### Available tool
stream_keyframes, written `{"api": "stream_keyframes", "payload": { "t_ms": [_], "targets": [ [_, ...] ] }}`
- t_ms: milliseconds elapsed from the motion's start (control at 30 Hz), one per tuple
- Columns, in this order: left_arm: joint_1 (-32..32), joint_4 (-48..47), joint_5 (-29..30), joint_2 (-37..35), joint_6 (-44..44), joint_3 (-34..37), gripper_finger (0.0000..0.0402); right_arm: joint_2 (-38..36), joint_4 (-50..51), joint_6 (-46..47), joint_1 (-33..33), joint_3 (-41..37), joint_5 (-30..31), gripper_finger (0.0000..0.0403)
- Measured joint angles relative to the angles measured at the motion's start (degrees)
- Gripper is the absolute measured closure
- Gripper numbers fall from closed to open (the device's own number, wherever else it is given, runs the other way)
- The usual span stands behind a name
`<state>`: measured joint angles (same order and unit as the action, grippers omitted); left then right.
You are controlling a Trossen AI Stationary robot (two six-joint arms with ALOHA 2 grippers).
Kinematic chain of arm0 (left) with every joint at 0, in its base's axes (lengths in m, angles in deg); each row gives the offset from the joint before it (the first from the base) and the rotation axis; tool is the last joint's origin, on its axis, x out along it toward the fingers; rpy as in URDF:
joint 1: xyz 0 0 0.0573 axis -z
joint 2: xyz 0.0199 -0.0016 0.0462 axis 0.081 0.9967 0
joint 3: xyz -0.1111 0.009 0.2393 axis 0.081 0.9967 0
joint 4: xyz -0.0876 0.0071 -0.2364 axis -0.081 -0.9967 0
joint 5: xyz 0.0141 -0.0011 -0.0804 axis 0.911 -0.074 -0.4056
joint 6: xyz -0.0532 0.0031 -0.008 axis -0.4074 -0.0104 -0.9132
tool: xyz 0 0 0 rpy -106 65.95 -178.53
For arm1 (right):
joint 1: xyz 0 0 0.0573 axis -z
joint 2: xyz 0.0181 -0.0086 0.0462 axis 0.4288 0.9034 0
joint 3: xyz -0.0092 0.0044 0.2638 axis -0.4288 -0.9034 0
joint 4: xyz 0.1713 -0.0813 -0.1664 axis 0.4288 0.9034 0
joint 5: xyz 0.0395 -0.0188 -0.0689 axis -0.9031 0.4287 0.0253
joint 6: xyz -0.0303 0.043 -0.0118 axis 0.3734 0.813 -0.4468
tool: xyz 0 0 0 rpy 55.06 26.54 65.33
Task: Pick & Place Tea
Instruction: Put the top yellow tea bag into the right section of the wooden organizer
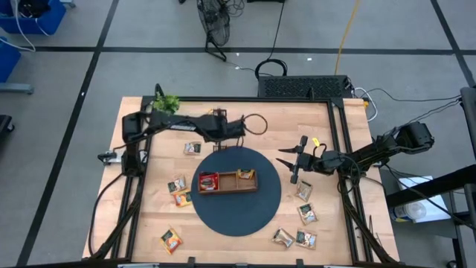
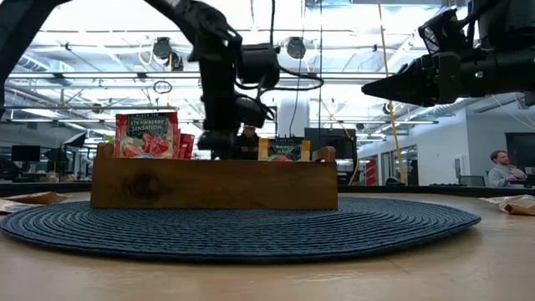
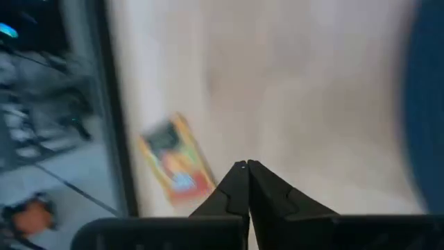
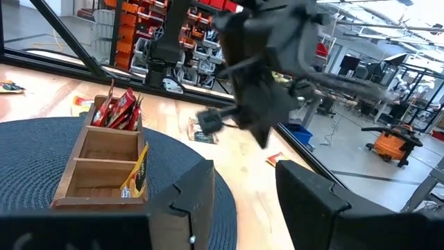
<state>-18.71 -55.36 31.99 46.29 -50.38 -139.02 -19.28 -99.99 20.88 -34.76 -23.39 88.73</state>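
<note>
The tea lies as small square sachets around a dark round mat [image 1: 236,216], for instance one [image 1: 193,148] left of the mat and one [image 1: 307,214] to its right. The wooden tray [image 1: 227,190] stands on the mat. It has red sachets [image 4: 121,107] in its left compartment and an orange one [image 4: 139,173] in its right. My left gripper [image 3: 247,165] hovers over the table just beyond the mat's far edge, slanting down, shut, with nothing between its fingers. An orange sachet [image 3: 173,167] lies below it by the table's rail. My right gripper [image 4: 243,187] waits level, right of the mat, open.
A small potted plant [image 1: 165,102] stands at the far left corner. Loose sachets lie at the near left [image 1: 171,240] and near right [image 1: 306,239]. A black rail [image 1: 338,149] frames the table. People show in the room beyond.
</note>
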Motion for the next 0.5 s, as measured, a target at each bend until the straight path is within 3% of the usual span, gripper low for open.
{"api": "stream_keyframes", "payload": {
  "t_ms": [100, 167, 267, 367, 433, 500],
  "targets": [
    [-4.0, 1.13, -2.81, -1.85, -2.73, 0.01, 0.0361, 0.0, 0.01, 0.01, 0.0, 0.0, -0.02, 0.0264],
    [-9.91, 1.67, -8.61, -2.7, -6.14, -0.12, 0.0329, 0.0, 0.0, 0.64, 0.0, 0.0, -0.04, 0.0264],
    [-19.74, 1.64, -23.54, -2.02, -14.16, -0.03, 0.0269, 0.0, 0.08, 1.51, 0.0, 0.0, -0.04, 0.0264],
    [-27.29, 1.2, -38.49, 0.65, -16.25, 0.02, 0.02, 0.0, 0.24, 1.72, -0.02, 0.0, -0.09, 0.0264],
    [-29.9, 1.74, -40.61, 2.88, -15.12, 0.05, 0.0156, 0.0, 0.2, 1.97, -0.07, 0.0, -0.14, 0.0264],
    [-30.99, 2.83, -38.11, 4.41, -14.27, 0.05, 0.0119, 0.0, 0.12, 1.97, -0.07, 0.0, -0.24, 0.0264]
  ]
}}
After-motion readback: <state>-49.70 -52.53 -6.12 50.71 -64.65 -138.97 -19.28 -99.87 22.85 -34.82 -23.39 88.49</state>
